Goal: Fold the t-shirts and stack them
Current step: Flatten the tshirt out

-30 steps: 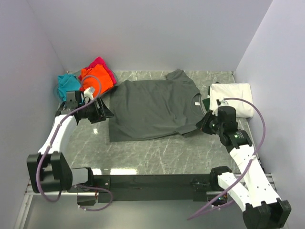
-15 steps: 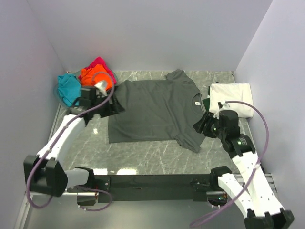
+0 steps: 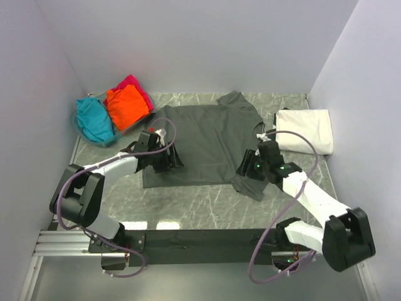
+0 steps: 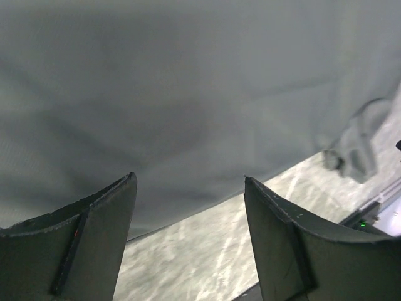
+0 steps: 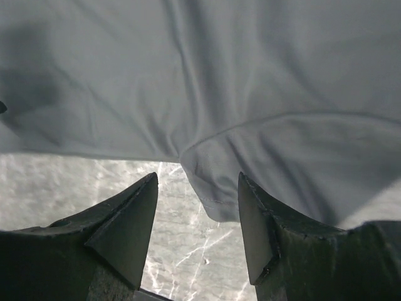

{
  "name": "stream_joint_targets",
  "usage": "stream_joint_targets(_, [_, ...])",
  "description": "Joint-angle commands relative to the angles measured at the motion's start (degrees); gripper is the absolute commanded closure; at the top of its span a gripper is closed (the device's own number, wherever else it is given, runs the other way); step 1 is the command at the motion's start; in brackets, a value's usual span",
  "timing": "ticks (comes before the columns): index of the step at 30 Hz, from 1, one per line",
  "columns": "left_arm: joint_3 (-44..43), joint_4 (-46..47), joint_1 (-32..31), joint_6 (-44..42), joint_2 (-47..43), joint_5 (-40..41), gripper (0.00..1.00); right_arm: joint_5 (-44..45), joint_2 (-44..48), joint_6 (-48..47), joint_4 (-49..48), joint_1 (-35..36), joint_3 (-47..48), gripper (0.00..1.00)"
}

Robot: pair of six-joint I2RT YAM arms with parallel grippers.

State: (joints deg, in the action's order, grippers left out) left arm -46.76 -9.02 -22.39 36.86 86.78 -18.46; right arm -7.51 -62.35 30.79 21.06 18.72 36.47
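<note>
The dark grey t-shirt lies spread flat, apparently ready for a first fold, so the left gripper hovers over its near hem corner and the right gripper over its near sleeve, both with jaws apart and empty, the folded white t-shirt just beside its collar

The dark grey t-shirt is soft, matt cloth with faint creases. The surface looks like polished grey marble veined white, glossy, with bright reflections toward 6 o'clock. The white t-shirt at 3 o'clock is matt cloth too.
</note>
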Motion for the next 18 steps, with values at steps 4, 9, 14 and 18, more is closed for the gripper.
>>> stream_joint_targets(4, [6.15,5.23,-0.02,1.02,-0.39,1.58,0.24,3.55,-6.02,2.61,-7.08,4.82,-1.31,0.38])
stream_joint_targets(9, [8.7,4.71,-0.02,0.32,0.05,3.42,0.23,6.71,-9.1,2.09,-7.17,6.33,-0.43,0.38])
stream_joint_targets(14, [10.2,3.92,-0.02,0.23,-1.35,3.69,0.22,9.0,-12.09,2.08,-8.14,6.94,-0.78,0.38])
stream_joint_targets(18, [10.64,2.08,-0.02,-0.21,-3.02,5.53,0.22,9.44,-13.94,2.35,-7.7,7.82,-1.57,0.39])
